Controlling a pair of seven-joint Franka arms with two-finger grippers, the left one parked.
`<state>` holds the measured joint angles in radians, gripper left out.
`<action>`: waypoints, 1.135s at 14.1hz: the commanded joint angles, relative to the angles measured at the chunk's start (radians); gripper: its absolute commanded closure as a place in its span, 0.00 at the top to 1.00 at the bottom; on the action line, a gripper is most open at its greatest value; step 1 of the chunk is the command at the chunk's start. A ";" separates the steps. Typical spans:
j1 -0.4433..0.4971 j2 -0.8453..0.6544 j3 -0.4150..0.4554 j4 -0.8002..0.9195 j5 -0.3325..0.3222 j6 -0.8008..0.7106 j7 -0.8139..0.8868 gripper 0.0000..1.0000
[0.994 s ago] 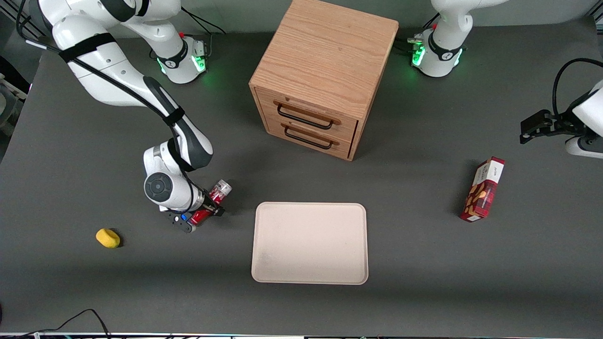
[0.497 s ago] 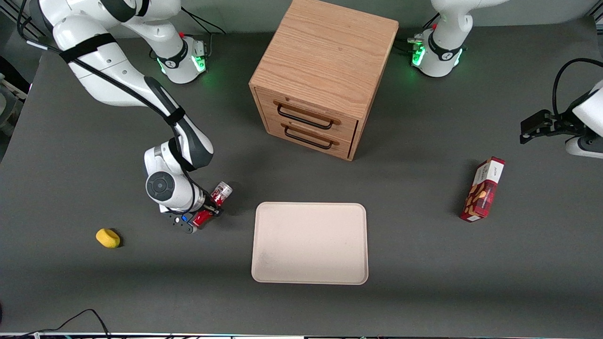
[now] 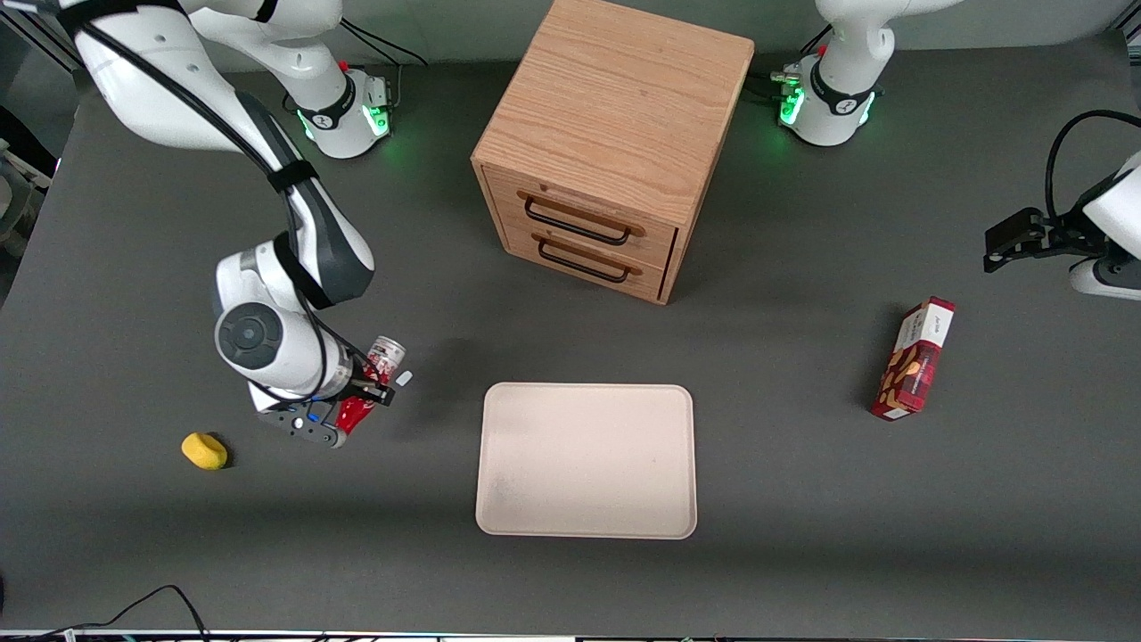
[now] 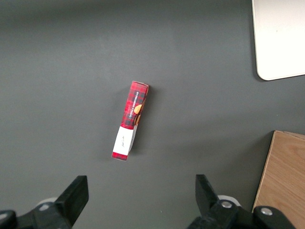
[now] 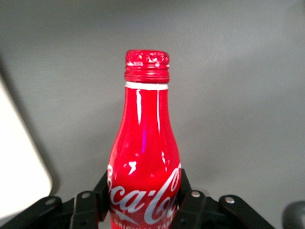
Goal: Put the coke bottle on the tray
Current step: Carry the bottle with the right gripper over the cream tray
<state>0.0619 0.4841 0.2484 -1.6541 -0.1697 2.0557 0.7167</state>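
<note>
**Ana:** So, in the front view, where did the hand (image 3: 364,399) stand?

**Ben:** It hung above the counter (image 3: 802,553) toward the working arm's end, clamped across the coke bottle (image 3: 367,383). The bottle looked tilted in the grip, with its silver base pointing toward the wooden drawer cabinet (image 3: 606,143) and its cap end nearer the camera. The cream tray (image 3: 586,460) lay well apart from it, toward the middle of the counter, with nothing on it. A yellow sponge-like lump (image 3: 204,450) sat near the hand, and a red snack box (image 3: 914,358) lay toward the parked arm's end.

**Ana:** And the left wrist view?

**Ben:** Only the snack box (image 4: 130,120), one tray corner (image 4: 279,38) and an edge of the cabinet (image 4: 281,181).

**Ana:** The right wrist view?

**Ben:** The fingers (image 5: 190,202) pressed both sides of the bottle (image 5: 144,157) at the script logo, with the red cap (image 5: 147,64) free. A pale tray edge (image 5: 19,162) showed beside it.

**Ana:** What did the carry call for?

**Ben:** I judged it needed height enough to clear the tray's rim, a firm squeeze on that slick surface, and a release over the tray's middle, low, so the round bottle wouldn't roll off.
</note>
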 commanded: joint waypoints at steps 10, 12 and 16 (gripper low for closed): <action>0.082 0.390 0.215 0.550 -0.013 -0.022 -0.190 0.00; 0.098 0.471 0.206 0.551 -0.016 0.078 -0.210 0.00; 0.108 0.539 0.201 0.551 -0.017 0.155 -0.200 0.00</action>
<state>0.1524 0.9973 0.4499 -1.1600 -0.1741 2.2116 0.5289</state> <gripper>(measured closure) 0.441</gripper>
